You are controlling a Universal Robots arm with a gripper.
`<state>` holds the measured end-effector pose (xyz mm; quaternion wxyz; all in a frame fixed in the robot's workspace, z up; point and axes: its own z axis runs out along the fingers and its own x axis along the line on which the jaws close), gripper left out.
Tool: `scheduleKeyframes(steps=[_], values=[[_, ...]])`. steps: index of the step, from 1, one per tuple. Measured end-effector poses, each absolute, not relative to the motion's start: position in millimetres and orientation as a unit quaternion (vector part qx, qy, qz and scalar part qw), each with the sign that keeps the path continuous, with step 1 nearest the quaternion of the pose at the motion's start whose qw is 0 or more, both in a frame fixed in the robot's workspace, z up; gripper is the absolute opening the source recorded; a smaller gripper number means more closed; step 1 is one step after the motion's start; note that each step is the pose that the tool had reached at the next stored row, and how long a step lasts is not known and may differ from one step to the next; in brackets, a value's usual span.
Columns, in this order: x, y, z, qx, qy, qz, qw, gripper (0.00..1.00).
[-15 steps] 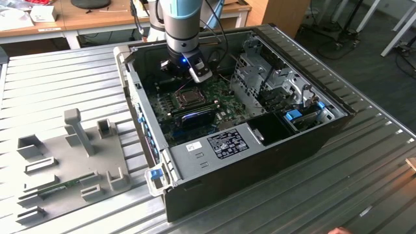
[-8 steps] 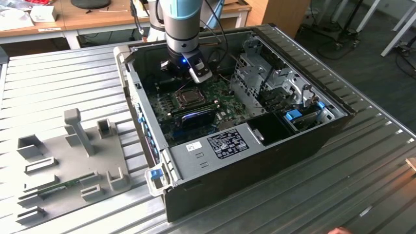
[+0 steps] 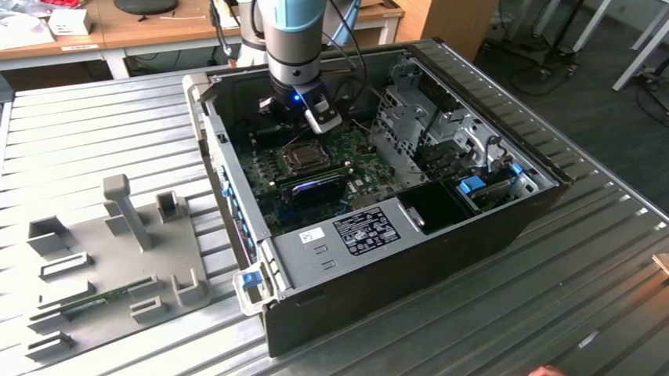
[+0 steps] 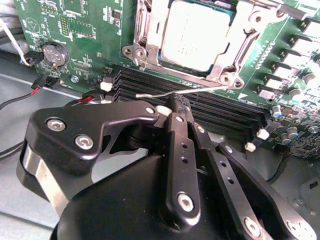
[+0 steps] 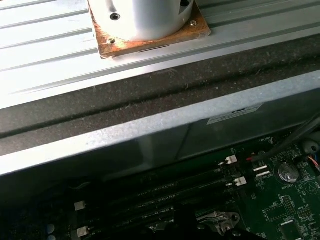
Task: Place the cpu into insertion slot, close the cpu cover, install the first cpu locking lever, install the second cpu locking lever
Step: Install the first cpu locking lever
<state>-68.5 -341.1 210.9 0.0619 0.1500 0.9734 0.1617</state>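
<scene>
Claw [image 4: 172, 103]: tips drawn together, touching a thin silvery locking lever [image 4: 200, 89]; a firm pinch cannot be confirmed.
Cpu [image 4: 192, 35]: seated in the insertion slot [image 3: 303, 157], its pale face showing through the window.
Cpu cover [image 4: 150, 37]: lying flat over the cpu.
Locking lever: runs between the slot and the black memory slots [image 4: 220, 112].
Setting: open computer case [image 3: 502, 227] on the ribbed table [image 3: 94, 133]; grey fixture plate [image 3: 115, 258] at the exterior view's left.

On ribbed metal table [image 3: 94, 133], open computer case [image 3: 502, 227]; near, at the exterior view's left, grey fixture plate [image 3: 115, 266]; far behind, wooden desk [image 3: 157, 27].
</scene>
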Motion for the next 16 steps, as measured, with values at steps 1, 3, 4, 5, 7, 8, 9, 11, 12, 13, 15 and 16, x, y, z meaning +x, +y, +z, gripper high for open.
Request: scheduleKeyframes(steps=[1, 3, 4, 5, 7, 8, 9, 11, 12, 13, 15, 16], values=[[-68.2, -341.1, 210.8, 0.150, 0.973, 0.162, 0.062, 0.10], [-67.3, -341.0, 210.5, 0.150, 0.973, 0.162, 0.062, 0.10], [-67.2, -341.0, 210.4, 0.150, 0.973, 0.162, 0.062, 0.10], [-67.2, -341.1, 210.4, 0.150, 0.973, 0.162, 0.062, 0.10], [-67.1, -341.1, 210.4, 0.150, 0.973, 0.162, 0.062, 0.10], [-67.0, -341.0, 210.3, 0.150, 0.973, 0.162, 0.062, 0.10], [-66.9, -341.0, 209.8, 0.150, 0.973, 0.162, 0.062, 0.10], [-67.0, -341.0, 209.1, 0.150, 0.973, 0.162, 0.062, 0.10], [-67.0, -341.1, 209.1, 0.150, 0.973, 0.162, 0.062, 0.10], [-67.0, -341.1, 209.1, 0.150, 0.973, 0.162, 0.062, 0.10], [-67.0, -341.1, 209.1, 0.150, 0.973, 0.162, 0.062, 0.10], [-66.8, -341.1, 209.0, 0.150, 0.973, 0.162, 0.062, 0.10]])
